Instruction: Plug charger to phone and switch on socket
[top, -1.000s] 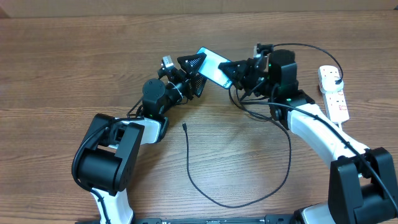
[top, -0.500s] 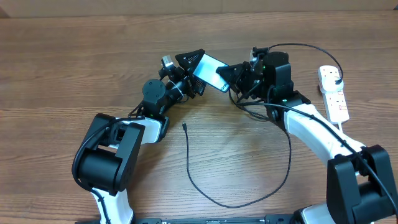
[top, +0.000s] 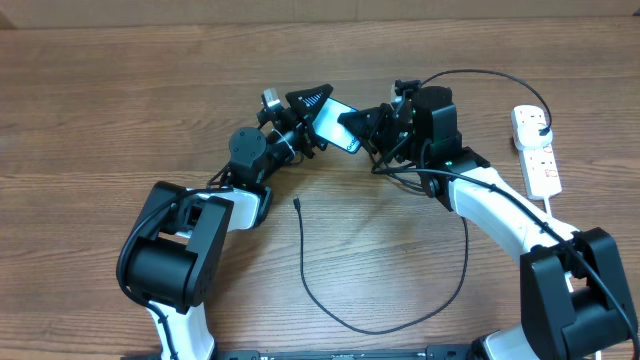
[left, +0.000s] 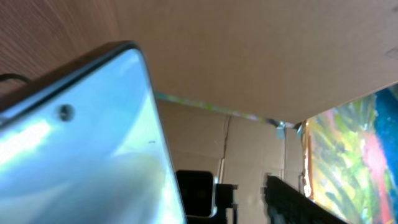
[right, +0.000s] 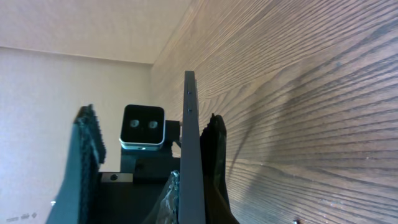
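Above the brown wood-grain table (top: 120, 90), toward 12 o'clock from its middle, the slim rectangular smartphone with the light blue-teal screen (top: 338, 122) hangs clear of the surface between my two hands; its long axis runs roughly from 10 o'clock to 4 o'clock, with the screen tilted up to the overhead camera; my right gripper (top: 368, 125) is clamped on the 4 o'clock end; my left gripper (top: 308, 118) straddles the 10 o'clock end with its jaws spread; in the right wrist view the smartphone stands edge-on, one of my left fingers (right: 87, 168) well apart from it, the other just beside its face, and I cannot tell whether that one touches; the long thin black charger cable (top: 302, 250) lies loose on the table, its small connector tip (top: 298, 203) near the centre pointing to 12 o'clock, its loop swinging round by 6 o'clock and up under my right arm (top: 500, 200); at 3 o'clock the white elongated power strip (top: 535, 150) lies roughly 12-to-6, a dark plug (top: 540, 128) near its far end.
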